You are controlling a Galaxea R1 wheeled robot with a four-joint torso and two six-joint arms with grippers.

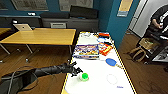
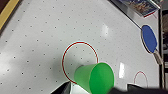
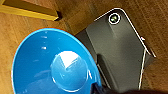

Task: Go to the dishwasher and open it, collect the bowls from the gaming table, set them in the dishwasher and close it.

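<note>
One blue bowl (image 3: 53,67) – right pincer state unclear; one green bowl (image 1: 84,76) by left pincer (image 1: 75,71), unclear.

The gaming table (image 1: 125,82) lies bare around the green bowl (image 1: 84,76). Farther along, a game box (image 1: 86,51), orange packets (image 1: 105,48) and a blue paddle (image 1: 111,62) crowd the top.

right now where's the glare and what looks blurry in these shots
Left wrist view: bright glare patches on the white table top, and the green bowl is soft-edged. Right wrist view: highlights shine inside the blue bowl. Head view: blurry throughout; the left hand is a dark smear.
</note>
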